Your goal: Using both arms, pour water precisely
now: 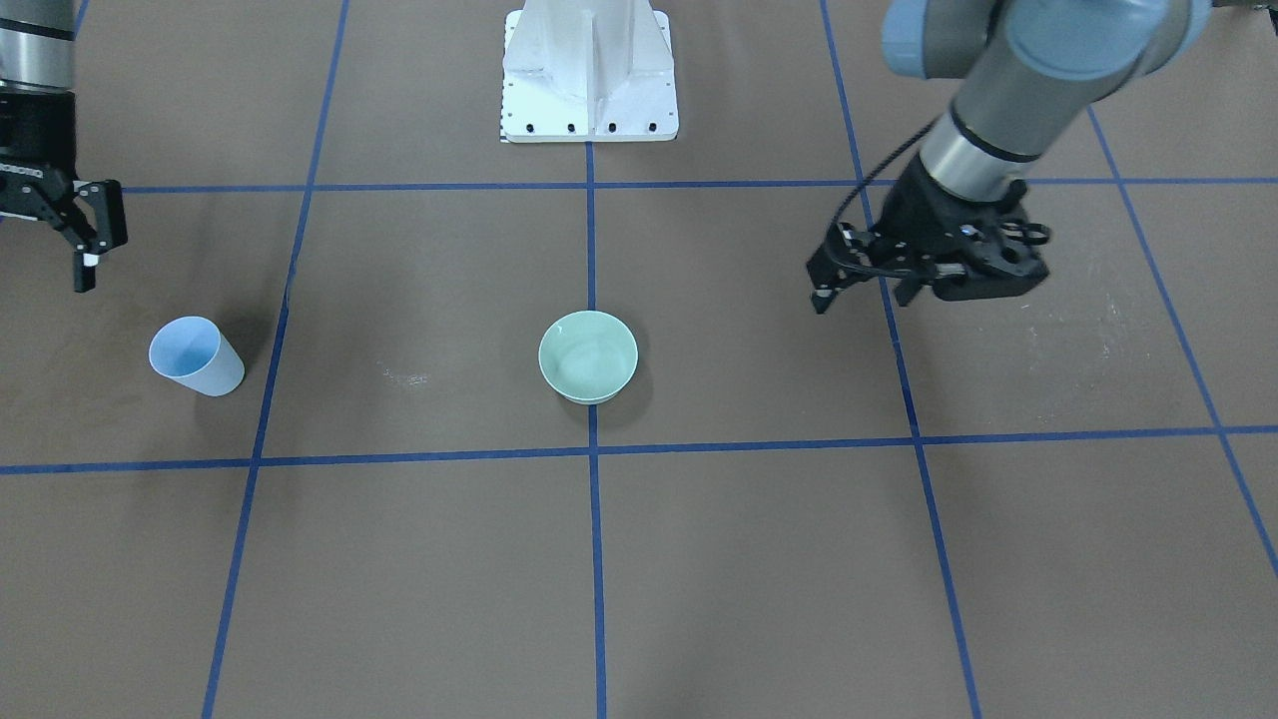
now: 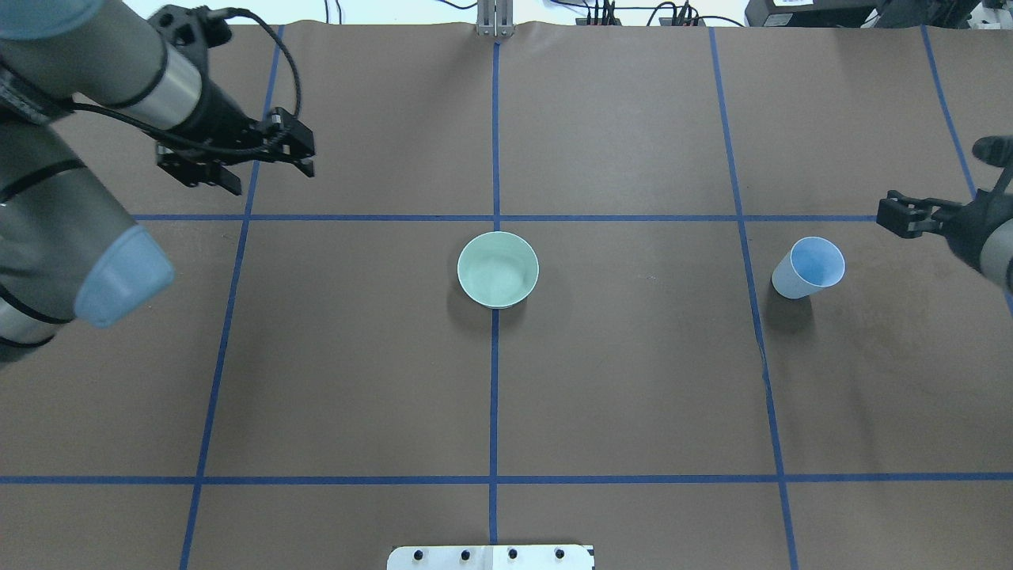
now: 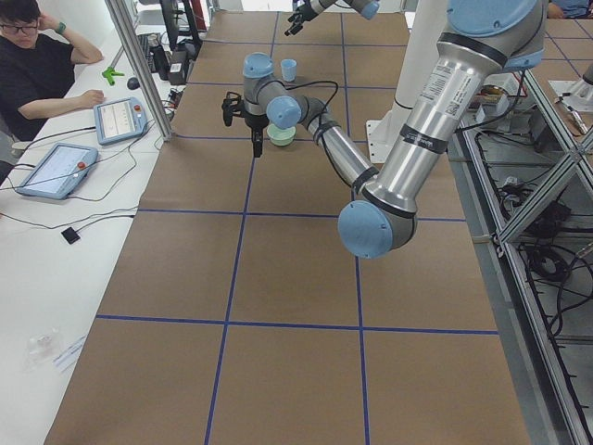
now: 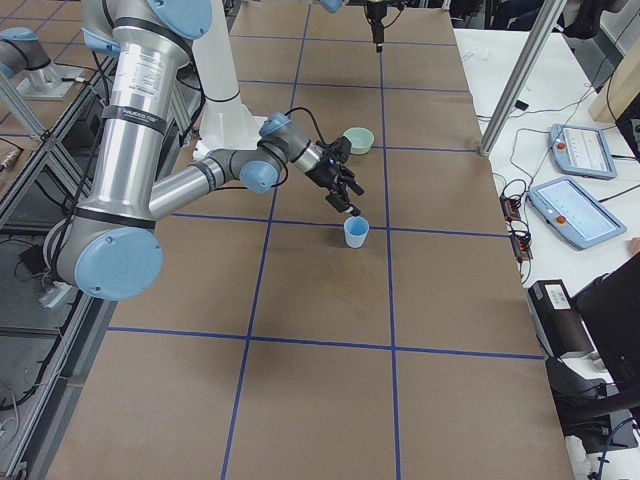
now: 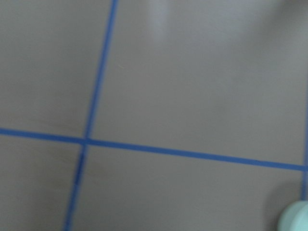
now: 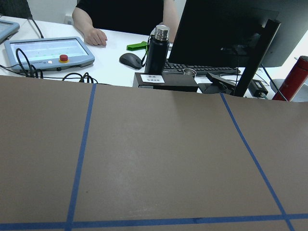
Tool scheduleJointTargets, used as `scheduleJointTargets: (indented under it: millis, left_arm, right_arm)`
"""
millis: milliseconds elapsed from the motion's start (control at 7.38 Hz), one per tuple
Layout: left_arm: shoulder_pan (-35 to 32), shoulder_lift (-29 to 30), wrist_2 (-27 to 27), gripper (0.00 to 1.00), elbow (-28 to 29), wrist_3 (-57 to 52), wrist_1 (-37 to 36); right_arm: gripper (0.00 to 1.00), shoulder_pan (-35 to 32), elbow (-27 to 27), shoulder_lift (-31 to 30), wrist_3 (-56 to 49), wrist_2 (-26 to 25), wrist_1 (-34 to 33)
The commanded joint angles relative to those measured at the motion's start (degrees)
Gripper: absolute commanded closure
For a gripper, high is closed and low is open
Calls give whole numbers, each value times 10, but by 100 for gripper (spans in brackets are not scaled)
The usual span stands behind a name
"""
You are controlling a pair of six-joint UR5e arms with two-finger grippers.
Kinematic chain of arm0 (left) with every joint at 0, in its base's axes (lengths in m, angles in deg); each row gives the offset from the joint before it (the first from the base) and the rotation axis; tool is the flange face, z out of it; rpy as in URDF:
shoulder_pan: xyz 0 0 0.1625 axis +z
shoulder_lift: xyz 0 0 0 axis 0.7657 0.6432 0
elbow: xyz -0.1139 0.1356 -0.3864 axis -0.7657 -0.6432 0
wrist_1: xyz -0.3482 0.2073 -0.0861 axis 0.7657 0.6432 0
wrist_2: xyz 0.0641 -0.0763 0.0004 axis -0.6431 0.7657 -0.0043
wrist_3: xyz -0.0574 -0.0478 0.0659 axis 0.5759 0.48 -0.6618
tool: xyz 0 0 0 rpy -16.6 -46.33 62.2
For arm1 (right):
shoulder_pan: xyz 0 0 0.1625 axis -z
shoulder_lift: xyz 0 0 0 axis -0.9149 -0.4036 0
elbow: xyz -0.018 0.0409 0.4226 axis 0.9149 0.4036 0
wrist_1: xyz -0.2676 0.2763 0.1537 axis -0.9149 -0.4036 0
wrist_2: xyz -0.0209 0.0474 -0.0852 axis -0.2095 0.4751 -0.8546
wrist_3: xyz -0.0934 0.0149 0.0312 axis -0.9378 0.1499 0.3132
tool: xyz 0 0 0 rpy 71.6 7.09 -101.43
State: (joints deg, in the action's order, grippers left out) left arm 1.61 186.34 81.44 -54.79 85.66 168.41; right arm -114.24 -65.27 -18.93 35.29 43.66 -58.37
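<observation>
A light blue cup (image 1: 197,357) stands upright on the brown table, also seen in the overhead view (image 2: 808,267). A pale green bowl (image 1: 588,356) sits at the table's centre (image 2: 498,269). I cannot make out water in either. My right gripper (image 1: 98,262) is open and empty, hovering just beyond and outboard of the cup (image 2: 886,215). My left gripper (image 1: 864,298) is open and empty, held above the table well to the bowl's side (image 2: 271,176). The left wrist view shows only the bowl's edge (image 5: 296,219).
The white pedestal base (image 1: 589,70) stands at the robot's side of the table. Blue tape lines grid the brown cover. Past the far edge are a black bottle (image 6: 157,48), a monitor and tablets. A seated person (image 3: 37,65) is at the side desk.
</observation>
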Motion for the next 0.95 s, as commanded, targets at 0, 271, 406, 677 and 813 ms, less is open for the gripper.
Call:
scheduleJointTargets:
  millis: [0,271,406,677,813]
  left_arm:
    - [91,59,-55,0,31,86,2]
    - [142,105,-99,0,102,98,12]
    - [157,113,-122,0,147,109,64]
    - [170,144,-136,0,247,132,151]
    - [179,148,-138,0,267,131,155]
  right_arm:
    - [0,-245,112,49,-240,350,-12]
    - [0,-356,223,106,-383,521,-85]
    - [0,-356,224,114,-420,524,-151]
    - [0,-358,223,135,-473,521,-254]
    - [0,-355,224,135,-475,521,-268]
